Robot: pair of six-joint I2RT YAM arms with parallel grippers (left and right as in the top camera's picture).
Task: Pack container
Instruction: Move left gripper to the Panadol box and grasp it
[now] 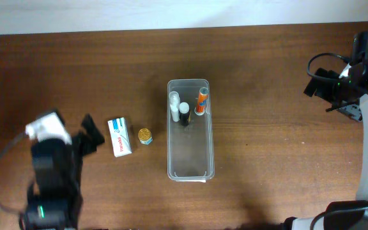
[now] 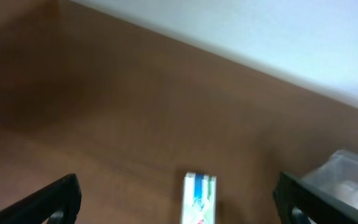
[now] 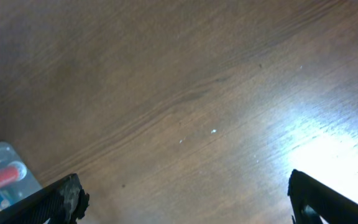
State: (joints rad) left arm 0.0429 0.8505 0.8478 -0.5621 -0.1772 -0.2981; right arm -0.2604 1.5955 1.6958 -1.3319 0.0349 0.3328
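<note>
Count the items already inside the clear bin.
3, all at the far end of the bin: a white bottle leftmost, a white-capped dark bottle in the middle, an orange tube rightmost. Nothing seems hidden.

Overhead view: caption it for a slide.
Three small items stand in the clear bin; a box and small jar wait outside.

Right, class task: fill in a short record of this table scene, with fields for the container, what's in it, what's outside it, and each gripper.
container: clear plastic, centre of table
inside: white bottle, dark bottle, orange tube, all at one end
outside: white-and-blue box, gold-capped jar, on left arm's side
left gripper: open, empty, near the box
right gripper: open, empty, over bare wood
</note>
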